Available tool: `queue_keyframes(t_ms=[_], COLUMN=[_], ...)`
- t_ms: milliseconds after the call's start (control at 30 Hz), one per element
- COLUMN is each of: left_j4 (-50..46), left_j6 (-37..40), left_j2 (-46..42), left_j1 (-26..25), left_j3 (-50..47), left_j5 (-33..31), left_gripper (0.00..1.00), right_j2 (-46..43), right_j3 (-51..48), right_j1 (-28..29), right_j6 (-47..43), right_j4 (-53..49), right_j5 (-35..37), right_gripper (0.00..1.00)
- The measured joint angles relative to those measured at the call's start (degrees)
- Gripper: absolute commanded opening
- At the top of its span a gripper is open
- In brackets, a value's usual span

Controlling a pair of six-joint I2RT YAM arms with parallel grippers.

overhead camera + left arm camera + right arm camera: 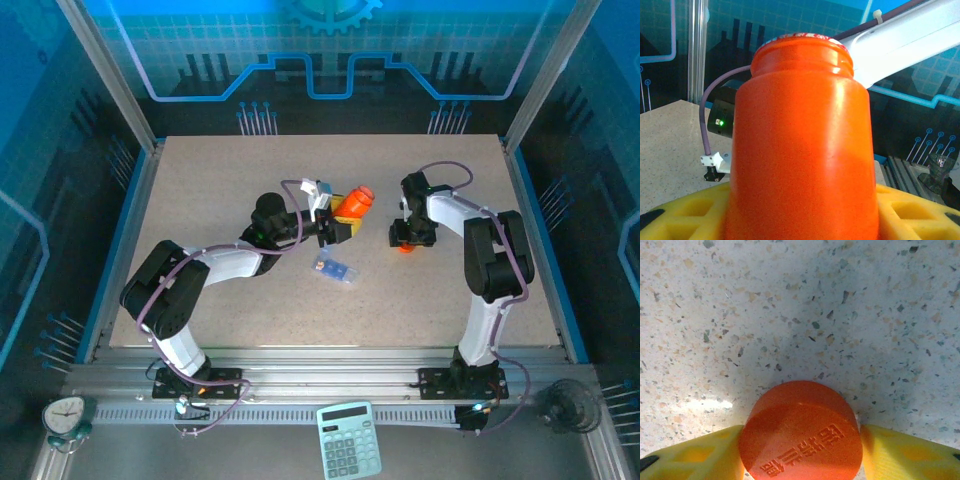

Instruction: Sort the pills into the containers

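The pill box (335,270) lies nearest, flat on the speckled table (200,200) near its middle, apart from both grippers; it is a small, translucent, blue-tinted rectangle set slantwise, its long axis running ten to four o'clock; its compartments are too small to make out. At two o'clock from it, the right gripper (405,240) points down with its yellow fingers (695,455) closing in on both sides of the orange cap (800,432), raised lettering on the cap's face. At twelve o'clock from the box, the left gripper (338,228) stands half-open, clamped on the orange bottle (800,150); the bottle's uncapped mouth points towards one o'clock.
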Motion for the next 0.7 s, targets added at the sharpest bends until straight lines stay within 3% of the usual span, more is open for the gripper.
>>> queue_keyframes(t_ms=[333, 500, 700], left_j4=[-0.02, -0.07, -1.81], left_j6=[0.00, 0.02, 1.14], left_j2=[0.00, 0.00, 0.00], left_j1=[0.00, 0.00, 0.04], left_j3=[0.00, 0.00, 0.02], left_j5=[0.00, 0.00, 0.35], left_gripper=[0.16, 0.16, 0.16], right_j2=[-0.63, -4.42, -11.87], right_j3=[-0.63, -0.72, 0.13], right_j1=[0.28, 0.26, -0.63], right_j6=[-0.52, -0.57, 0.13], right_j4=[0.22, -0.02, -0.17], right_j5=[0.59, -1.31, -9.05], right_gripper=[0.44, 0.43, 0.43])
